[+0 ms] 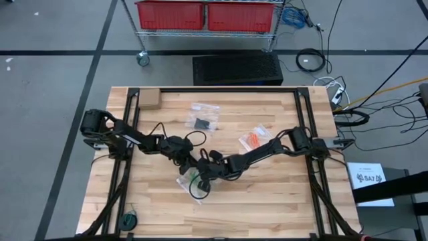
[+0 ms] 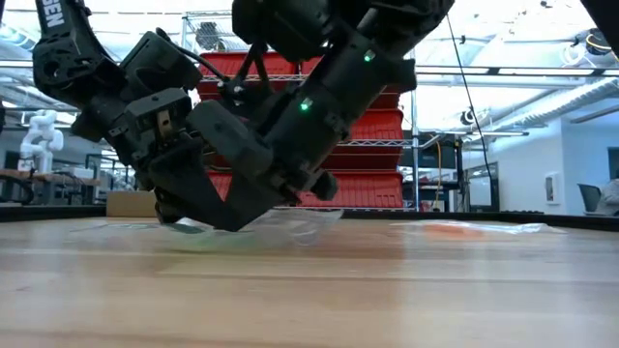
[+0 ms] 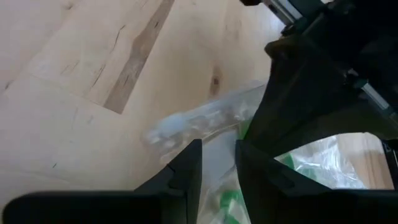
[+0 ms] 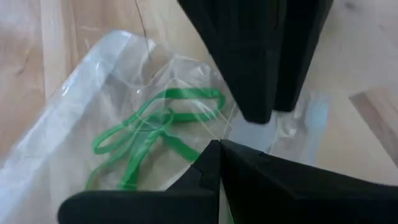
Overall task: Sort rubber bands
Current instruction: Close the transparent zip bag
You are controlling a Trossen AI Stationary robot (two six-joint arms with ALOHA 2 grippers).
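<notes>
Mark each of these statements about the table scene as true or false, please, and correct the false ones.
1. Both pincers meet at one clear plastic zip bag near the middle of the wooden table. True.
2. That bag holds thin green rubber bands. True.
3. The right pincer stands wide open. False: its fingers are shut, pinching the bag's film.
4. The clear bag with orange-red rubber bands lies under the left pincer. False: it lies apart, beside the right arm.
5. A small brown cardboard box sits at a far corner of the table. True.
6. The red plastic bins stand on the table. False: they sit on a wire shelf beyond it.
</notes>
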